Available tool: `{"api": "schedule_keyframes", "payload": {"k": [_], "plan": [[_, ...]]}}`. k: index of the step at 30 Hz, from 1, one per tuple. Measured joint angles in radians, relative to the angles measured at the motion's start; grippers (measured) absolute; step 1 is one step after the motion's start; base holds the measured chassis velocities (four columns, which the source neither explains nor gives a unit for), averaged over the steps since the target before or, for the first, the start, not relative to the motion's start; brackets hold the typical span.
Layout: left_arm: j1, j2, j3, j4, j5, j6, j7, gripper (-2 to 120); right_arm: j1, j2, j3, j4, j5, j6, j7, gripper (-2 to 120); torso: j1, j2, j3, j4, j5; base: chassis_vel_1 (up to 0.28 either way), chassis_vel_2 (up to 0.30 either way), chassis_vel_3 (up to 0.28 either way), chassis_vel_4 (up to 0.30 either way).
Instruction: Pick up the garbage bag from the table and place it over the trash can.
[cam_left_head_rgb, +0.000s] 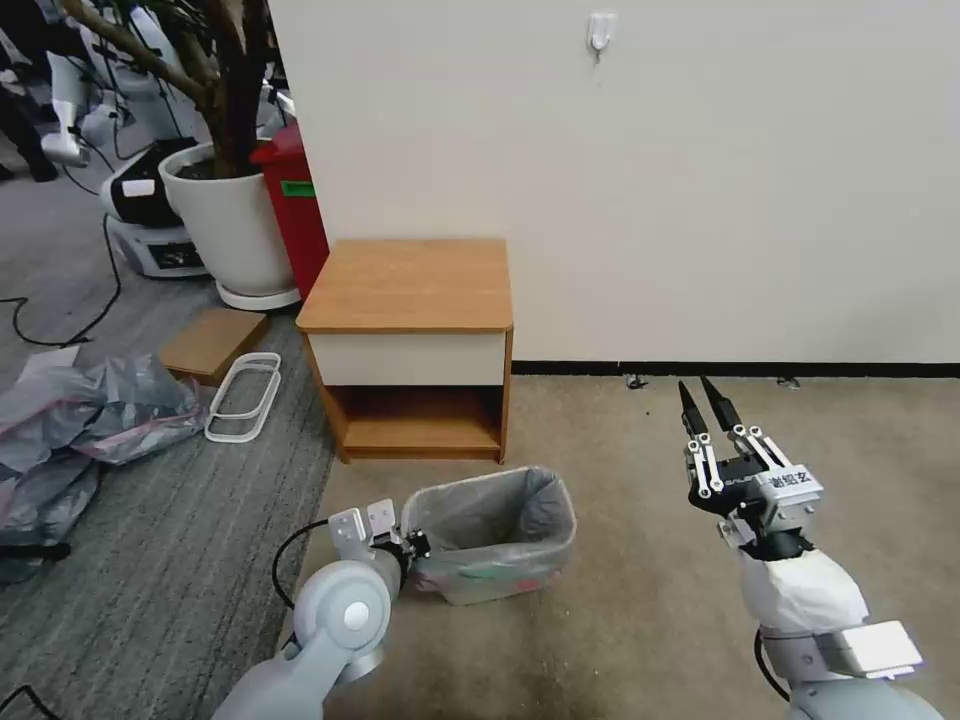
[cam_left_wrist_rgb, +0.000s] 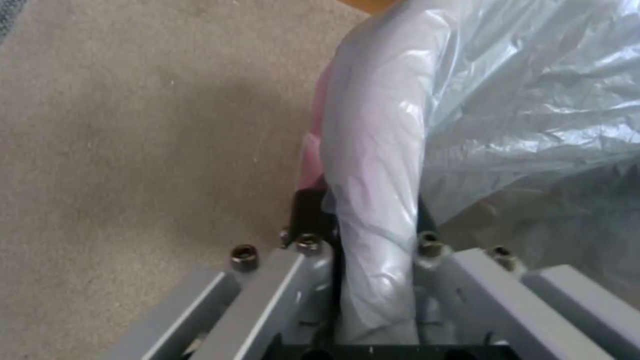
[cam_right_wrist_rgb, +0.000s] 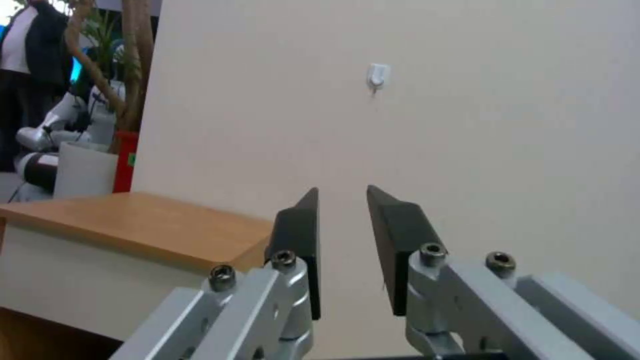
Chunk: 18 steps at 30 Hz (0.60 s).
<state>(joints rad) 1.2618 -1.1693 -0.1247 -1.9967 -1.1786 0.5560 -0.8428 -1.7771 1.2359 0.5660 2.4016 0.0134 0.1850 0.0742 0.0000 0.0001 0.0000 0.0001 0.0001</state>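
garbage bag (cam_left_head_rgb: 470, 520) is in the trash can (cam_left_head_rgb: 505, 575) on the floor, just in front of the worktop (cam_left_head_rgb: 408, 283). thin crinkly translucent grey film lines the inside, folded over the rim, pinkish band showing on the outer wall. can is cream plastic, rectangular with rounded corners, tapering down.

left hand (cam_left_head_rgb: 412, 545) is at the can's left rim edge, low over the carpet. in the left wrist view the garbage bag (cam_left_wrist_rgb: 380, 165) film wraps smooth and tight over the rim edge, which runs between the two dark fingers (cam_left_wrist_rgb: 308, 212); jaws straddle rim and film, closed on it as far as the view shows. pink tint on the outside of the fold.

right hand (cam_left_head_rgb: 705, 403) hangs in the air to the right of the can, well apart from it, pointing at the wall. black wedge-shaped pads, slim gap between them, nothing held. in the right wrist view the right hand (cam_right_wrist_rgb: 341, 200) shows that same narrow gap, pads (cam_right_wrist_rgb: 400, 235) matte black on grey metal links with hex bolts.

worktop: boxy nightstand, orange-brown wood grain top, white drawer front, open lower shelf, bare top. beige short-pile carpet (cam_left_head_rgb: 640, 620) under the can, grey ribbed carpet further left.

off to the left: heap of grey-pink bags (cam_left_head_rgb: 70, 420), flat cardboard box (cam_left_head_rgb: 212, 342), white plant pot (cam_left_head_rgb: 228, 225), red bin (cam_left_head_rgb: 296, 205).
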Motion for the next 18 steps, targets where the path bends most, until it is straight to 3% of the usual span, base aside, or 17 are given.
{"api": "schedule_keyframes", "payload": {"k": [14,16,18], "plan": [[0.003,0.003,-0.004,-0.016,0.078,-0.079,0.135,69,-0.015,0.029,-0.013,-0.006,0.001,0.012,-0.003,21,0.0,0.0,0.0,-0.0002,-0.0002,0.0,0.0,0.0,0.0],[0.007,0.007,-0.005,-0.019,0.09,-0.082,0.147,69,-0.016,0.03,-0.013,-0.006,0.005,0.012,-0.003,22,0.0,0.0,0.0,-0.0001,-0.0002,0.0,0.0,0.0,0.0],[0.024,0.025,-0.013,-0.034,0.15,-0.096,0.194,81,-0.019,0.036,-0.011,-0.004,0.039,0.011,-0.007,30,0.0,0.0,0.0,-0.0001,-0.0001,0.0,0.0,0.0,0.0]]}}
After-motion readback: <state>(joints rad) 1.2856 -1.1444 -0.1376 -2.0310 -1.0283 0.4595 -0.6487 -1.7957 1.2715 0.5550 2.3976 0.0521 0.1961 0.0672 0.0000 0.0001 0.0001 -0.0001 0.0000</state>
